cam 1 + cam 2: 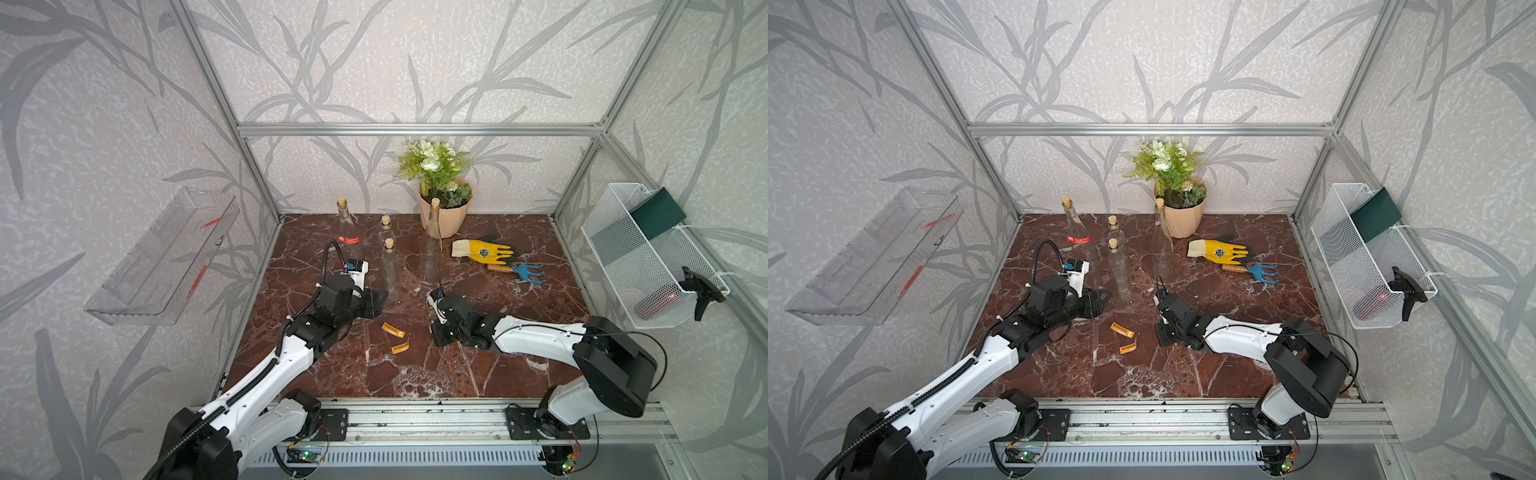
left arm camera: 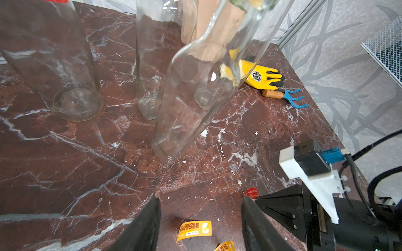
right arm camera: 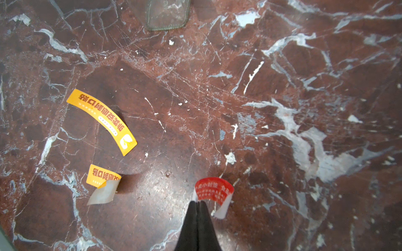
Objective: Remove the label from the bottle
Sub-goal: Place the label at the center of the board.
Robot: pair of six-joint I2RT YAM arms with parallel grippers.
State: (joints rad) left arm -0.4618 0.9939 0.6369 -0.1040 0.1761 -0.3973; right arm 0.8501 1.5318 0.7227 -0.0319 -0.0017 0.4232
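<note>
My right gripper (image 3: 198,203) is shut on one end of a curled red label (image 3: 214,191), held just above the marble table; the same label (image 2: 251,193) shows in the left wrist view. A clear corked bottle (image 1: 390,270) with no label stands right beside my left gripper (image 1: 376,301), which is open with nothing between its fingers (image 2: 152,217). Two orange labels (image 1: 393,330) (image 1: 400,347) lie loose on the table between the arms. At the back left another bottle (image 1: 348,232) carries a red label (image 1: 349,240).
Two more clear bottles (image 1: 432,241) (image 1: 385,230) stand at the back by a flower pot (image 1: 442,216). A yellow glove (image 1: 482,250) and blue hand rake (image 1: 519,272) lie at the right. A white mesh basket (image 1: 648,257) and a clear shelf (image 1: 162,257) hang on the side walls.
</note>
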